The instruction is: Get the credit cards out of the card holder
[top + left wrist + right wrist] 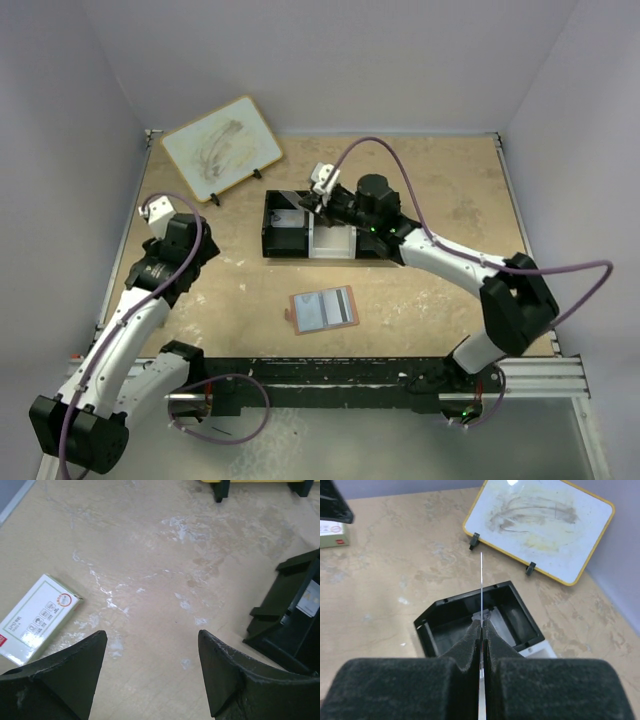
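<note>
The brown card holder lies open on the table in front of the tray, its grey-blue striped slots facing up. My right gripper is shut on a thin credit card, seen edge-on, and holds it upright over the left black compartment of the tray. A pale card lies in that compartment. My left gripper is open and empty above bare table, left of the tray.
The three-compartment tray stands mid-table. A white board with a yellow rim leans at the back left. A small white-green box lies near the left gripper.
</note>
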### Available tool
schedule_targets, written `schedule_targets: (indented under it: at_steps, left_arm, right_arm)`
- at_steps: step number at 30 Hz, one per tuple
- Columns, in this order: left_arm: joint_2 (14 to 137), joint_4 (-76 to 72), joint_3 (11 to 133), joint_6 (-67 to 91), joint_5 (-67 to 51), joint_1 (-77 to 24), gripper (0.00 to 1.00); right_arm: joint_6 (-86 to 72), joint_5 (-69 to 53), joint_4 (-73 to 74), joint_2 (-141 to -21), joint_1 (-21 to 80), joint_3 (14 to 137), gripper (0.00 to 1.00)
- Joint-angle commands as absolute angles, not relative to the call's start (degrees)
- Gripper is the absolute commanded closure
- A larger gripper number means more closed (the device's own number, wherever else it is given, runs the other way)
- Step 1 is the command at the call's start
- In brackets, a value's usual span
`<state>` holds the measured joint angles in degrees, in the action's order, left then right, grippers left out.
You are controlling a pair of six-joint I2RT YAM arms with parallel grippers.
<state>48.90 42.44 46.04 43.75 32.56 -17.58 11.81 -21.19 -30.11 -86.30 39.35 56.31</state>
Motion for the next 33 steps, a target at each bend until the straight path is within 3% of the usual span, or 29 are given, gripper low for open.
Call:
schedule_targets:
  at_steps: [1, 14, 33]
  left_arm:
    - [47.6, 41.0, 47.8, 40.2, 35.8, -15.6, 0.28]
    - [40.4, 40.7, 46.2, 41.8, 35.5, -15.6, 0.28]
    - [38.8, 39.5, 45.8, 41.0, 33.6, -15.7, 0.27]
  right_arm:
    - [17.0, -19.8, -23.3, -93.3, 39.7, 65.6, 1.0]
    - [26.6, -6.9, -4.2, -112.8, 42.7, 87.6, 1.0]
    - [37.9, 1.5, 5.7, -121.7, 44.9, 99.2, 1.0]
